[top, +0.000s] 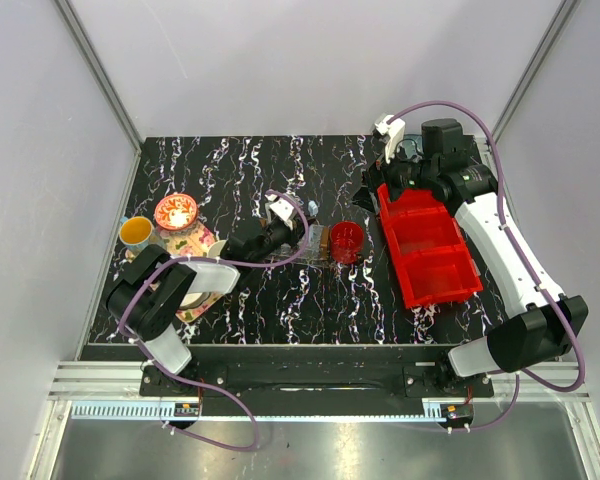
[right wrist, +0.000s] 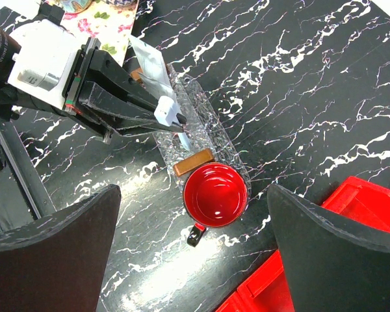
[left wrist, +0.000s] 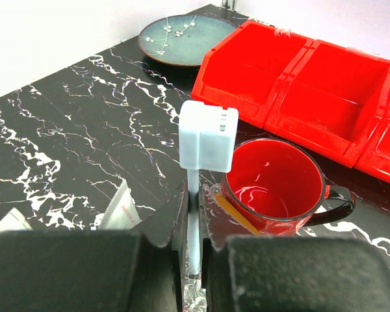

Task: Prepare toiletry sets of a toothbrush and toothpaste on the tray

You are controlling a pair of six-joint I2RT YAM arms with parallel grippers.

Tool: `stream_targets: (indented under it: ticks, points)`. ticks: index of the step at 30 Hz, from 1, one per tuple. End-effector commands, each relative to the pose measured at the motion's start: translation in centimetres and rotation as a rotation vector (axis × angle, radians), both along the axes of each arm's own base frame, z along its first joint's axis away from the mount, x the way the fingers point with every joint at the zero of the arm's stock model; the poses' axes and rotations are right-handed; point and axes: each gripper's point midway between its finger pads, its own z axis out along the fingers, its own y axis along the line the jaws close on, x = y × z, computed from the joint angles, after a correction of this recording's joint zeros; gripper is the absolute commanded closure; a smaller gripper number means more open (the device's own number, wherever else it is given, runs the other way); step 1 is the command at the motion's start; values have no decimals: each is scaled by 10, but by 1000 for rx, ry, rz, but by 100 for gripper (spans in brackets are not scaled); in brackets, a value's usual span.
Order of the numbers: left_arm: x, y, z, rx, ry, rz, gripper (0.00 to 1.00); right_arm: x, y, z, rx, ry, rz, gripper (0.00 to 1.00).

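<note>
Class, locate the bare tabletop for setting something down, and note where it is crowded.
Bare: the far strip between the bowl and red bin; the near strip before the red mug. Crowded: around the tray, mug and bowl.

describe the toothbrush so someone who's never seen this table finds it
Find the red mug on the black marble table. Beside it the left tool pinches the toothbrush: slim, pale blue, boxy-headed, unlike the flat white toothpaste nearby.

Mug [top: 347,241] just right of tray [top: 316,245]

Top overhead — left wrist close, right wrist higher; all share mug [top: 347,241] [left wrist: 273,185] [right wrist: 214,195].
</note>
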Motion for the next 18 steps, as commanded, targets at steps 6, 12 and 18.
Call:
stream_targets:
  ticks: [6,12,18]
  points:
    - [3,-5,11,-30,-29,-4,100,-2,-2,19,17,-73,5,0]
    - [3,-4,6,-21,-24,-1,100,-1,-2,19,17,-74,6,0]
    - [4,-5,7,-23,-27,-2,100,0,-2,17,14,-72,7,0]
